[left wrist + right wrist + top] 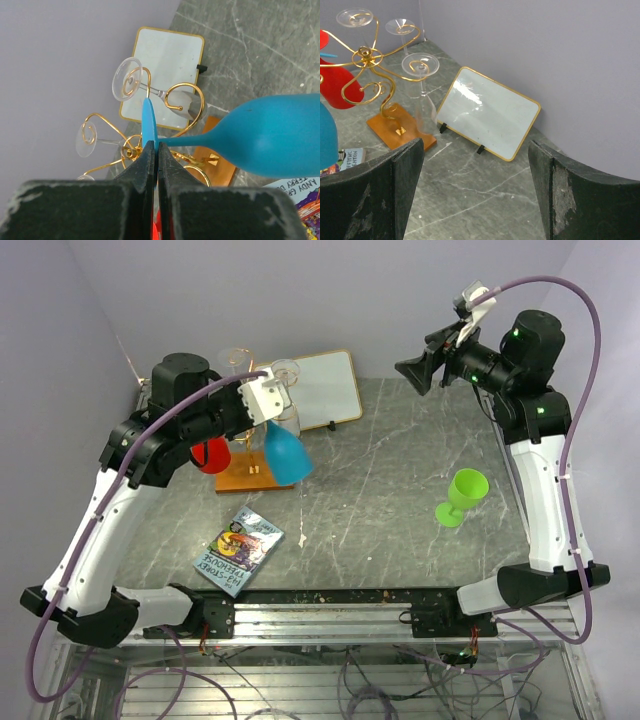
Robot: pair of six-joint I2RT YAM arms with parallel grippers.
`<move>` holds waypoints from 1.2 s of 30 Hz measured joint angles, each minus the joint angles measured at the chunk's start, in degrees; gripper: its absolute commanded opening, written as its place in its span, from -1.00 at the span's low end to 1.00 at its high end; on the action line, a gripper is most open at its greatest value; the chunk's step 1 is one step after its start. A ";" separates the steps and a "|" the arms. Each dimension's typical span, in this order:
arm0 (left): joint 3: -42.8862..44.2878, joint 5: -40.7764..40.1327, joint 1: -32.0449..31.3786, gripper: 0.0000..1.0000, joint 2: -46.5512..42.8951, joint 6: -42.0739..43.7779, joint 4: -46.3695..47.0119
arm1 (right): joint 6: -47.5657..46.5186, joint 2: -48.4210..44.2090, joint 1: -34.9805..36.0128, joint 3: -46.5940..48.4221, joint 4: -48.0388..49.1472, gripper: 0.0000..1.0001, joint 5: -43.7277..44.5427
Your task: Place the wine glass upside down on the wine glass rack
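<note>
The wine glass rack [247, 472] stood far left; the blue wine glass [286, 453] hovered beside its scrolls, foot pinched by the left gripper [156, 150]; right gripper [420, 370] spread, idle. Risk: thin-edge pinch slipping, bowl striking hung clear glasses [420, 64].

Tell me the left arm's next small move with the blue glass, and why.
Probably ease the blue glass toward the rack so its stem slips into the gold curl that looks free. The left gripper is shut on the foot, which sits close beside the rack's arms but rests on none of them yet.
</note>
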 measured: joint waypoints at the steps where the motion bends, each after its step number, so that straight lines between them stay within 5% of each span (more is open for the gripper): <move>1: -0.07 -0.55 -0.20 -0.87 0.11 0.52 -0.24 | 0.02 0.00 -0.09 -0.04 0.00 0.68 -0.07; 36: -6.73 -18.10 -2.84 -0.86 1.16 7.85 3.37 | 2.12 -0.59 -2.58 -2.23 2.14 0.69 -3.58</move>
